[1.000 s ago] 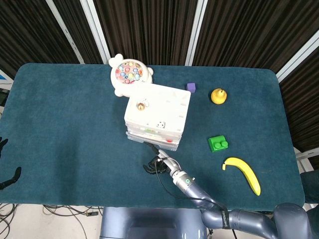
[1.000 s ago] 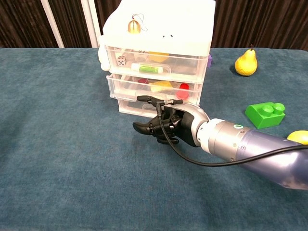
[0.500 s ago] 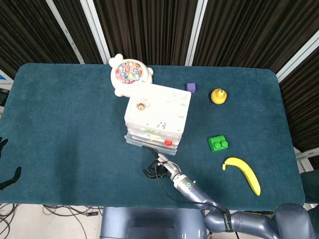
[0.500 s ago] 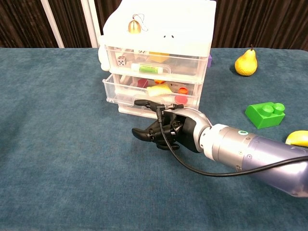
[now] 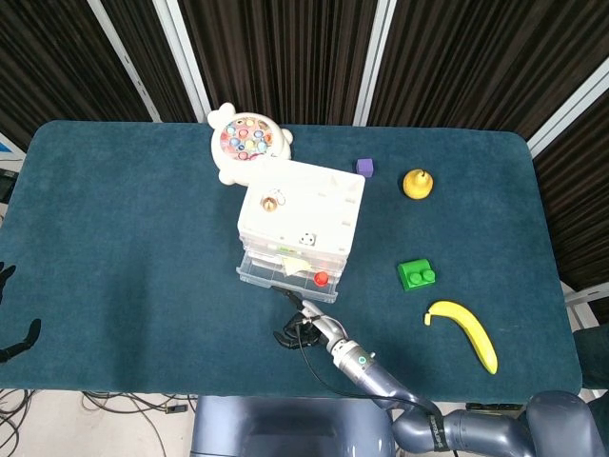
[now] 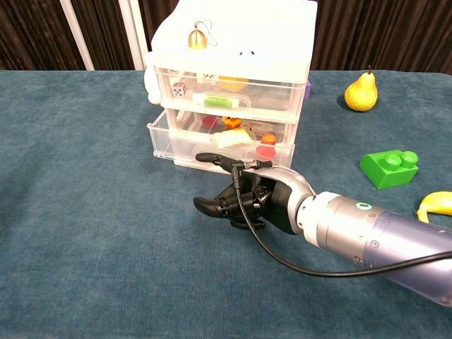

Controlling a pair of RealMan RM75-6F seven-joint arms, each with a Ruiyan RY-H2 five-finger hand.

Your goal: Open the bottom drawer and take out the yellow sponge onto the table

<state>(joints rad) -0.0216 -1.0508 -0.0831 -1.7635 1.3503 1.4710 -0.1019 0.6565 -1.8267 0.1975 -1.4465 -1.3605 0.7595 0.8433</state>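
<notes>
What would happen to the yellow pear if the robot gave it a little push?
The pear would probably wobble or tip: it stands upright on a rounded bottom with a narrow top. It looks smooth and glossy, so fingers might slip on it. Once over, it would likely roll in a curve across the teal cloth.

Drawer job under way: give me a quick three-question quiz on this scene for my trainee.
1. True or false: every drawer of the drawer unit is shut.
2. Which lies nearest the banana? A: pear. B: green block. C: purple cube.
3. Fill in: the right hand is low over the table, just in ___ of the unit.
Key: 1 false, one drawer is pulled part way out; 2 B; 3 front.
</notes>
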